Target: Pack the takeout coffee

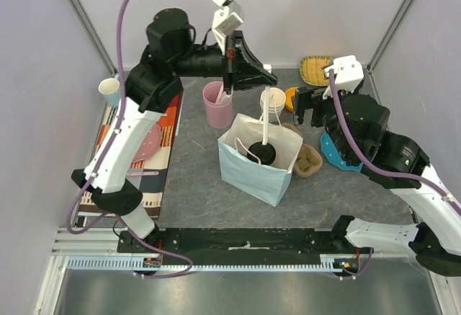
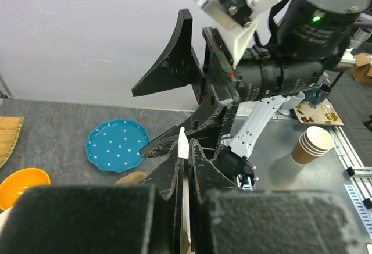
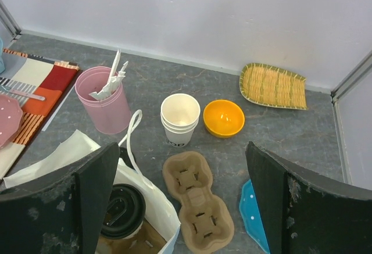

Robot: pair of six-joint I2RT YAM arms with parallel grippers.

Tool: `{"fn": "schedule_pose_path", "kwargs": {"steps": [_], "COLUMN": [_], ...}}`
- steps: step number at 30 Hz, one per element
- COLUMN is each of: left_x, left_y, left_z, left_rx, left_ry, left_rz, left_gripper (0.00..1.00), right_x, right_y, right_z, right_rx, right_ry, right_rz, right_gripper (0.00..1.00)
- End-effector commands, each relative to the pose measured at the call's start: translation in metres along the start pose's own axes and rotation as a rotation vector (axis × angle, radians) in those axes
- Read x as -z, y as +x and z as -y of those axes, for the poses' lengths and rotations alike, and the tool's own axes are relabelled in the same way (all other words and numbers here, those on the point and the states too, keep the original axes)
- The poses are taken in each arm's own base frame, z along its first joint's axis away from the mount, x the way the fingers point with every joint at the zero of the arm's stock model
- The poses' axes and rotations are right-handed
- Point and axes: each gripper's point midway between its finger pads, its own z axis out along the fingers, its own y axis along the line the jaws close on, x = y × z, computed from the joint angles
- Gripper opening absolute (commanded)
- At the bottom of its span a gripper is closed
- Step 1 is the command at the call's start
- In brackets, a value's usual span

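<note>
**Two arms over the table (image 1: 194, 192), coffee bagged.** The pale blue bag (image 1: 252, 174) stands open below and to the left of the right pincer (image 3: 181, 147), whose fingers are spread wide and hold nothing. The takeout coffee (image 3: 123, 207), black lid on, sits inside the bag, well below the fingers of that pincer. The left pincer (image 1: 272, 78) hangs above the bag's far edge with its fingers pressed together. A thin white sliver (image 2: 182, 140) shows in the slit between them.

*Risks, as judged:*
- The bag looks light and nothing braces it. A finger catching its wall or the upright handle (image 3: 132, 135) on withdrawal could tip bag and cup together.
- The two pincers are close, so a careless retreat could knock one against the other.

*Not resolved:*
- What the sliver is, and whether it is gripped.
- The cup's body and base, hidden by bag wall and finger, so its footing is unknown.
- The bag's second handle.
</note>
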Motion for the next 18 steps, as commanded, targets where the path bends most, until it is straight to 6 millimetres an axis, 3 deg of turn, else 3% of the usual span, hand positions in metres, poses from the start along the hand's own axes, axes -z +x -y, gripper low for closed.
{"fn": "schedule_pose_path", "kwargs": {"steps": [1,5,10,18], "left_x": [-0.026,-0.040,-0.054,-0.060], "left_y": [0.022,0.045,0.088,0.119], "left_z": [-0.011,-0.018,-0.039,-0.041], "left_rx": [-0.049,-0.048,-0.011,0.023], "left_ry": [-0.009,-0.004,-0.023,0.015], "left_rz": [-0.031,-0.070,-0.142,-0.197], "left_gripper": [0.02,0.02,0.02,0.07], "right_x": [0.001,-0.001,-0.003,0.001], "right_y": [-0.004,0.002,0.006,0.001], "right_z": [0.000,-0.007,-0.008,0.019], "right_rx": [-0.033,-0.018,-0.005,0.000], "right_ry": [-0.003,-0.035,-0.034,0.101], "right_rz": [0.019,0.002,-0.008,0.012], "right_gripper": [0.98,0.98,0.98,0.98]}}
